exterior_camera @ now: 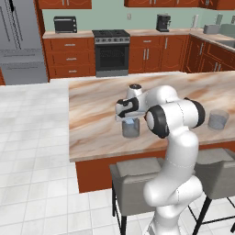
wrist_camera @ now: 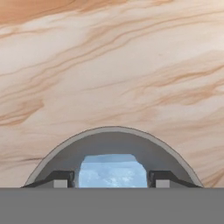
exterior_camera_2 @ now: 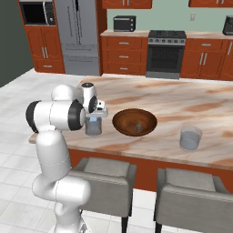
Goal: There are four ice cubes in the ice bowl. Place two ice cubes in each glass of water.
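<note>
Ice cube [wrist_camera: 113, 172] between jaws, above tumbler [wrist_camera: 112, 144]

Marble island counter [exterior_camera: 101, 110], red-brown cabinets [exterior_camera: 69, 57], white tiled floor [exterior_camera: 32, 137]

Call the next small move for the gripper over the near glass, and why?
Probably open the fingers and let go. In the hand view the gripper sits just above the tumbler's rim with a pale blue ice cube between its fingertips, and the right base view puts the hand right over that glass, beside the ice bowl. The drop looks aligned.
</note>
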